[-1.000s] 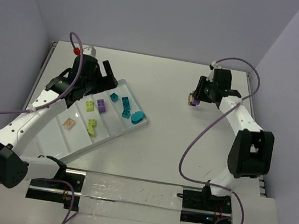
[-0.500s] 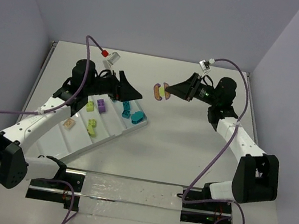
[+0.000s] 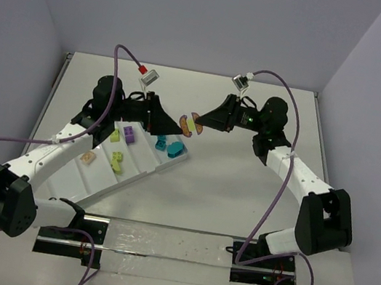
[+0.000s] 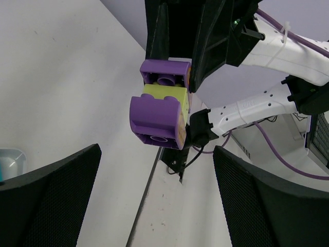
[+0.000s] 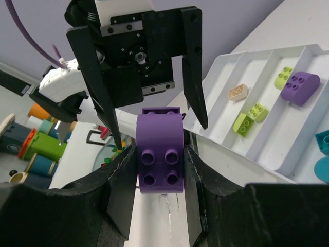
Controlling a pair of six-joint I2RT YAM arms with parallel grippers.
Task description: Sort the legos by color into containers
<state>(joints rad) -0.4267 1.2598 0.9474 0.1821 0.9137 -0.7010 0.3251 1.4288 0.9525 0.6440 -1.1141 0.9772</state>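
Right pincer (image 3: 204, 121) clamps a purple-and-lime lego stack (image 4: 159, 110) in mid-air above the tabletop (image 3: 244, 174). Directly facing it, close in front, the left pincer (image 3: 173, 121) gapes wide, blocking the way to the tray (image 3: 87, 182), where loose legos (image 3: 129, 132) in beige, lime, purple and teal lie across the compartments
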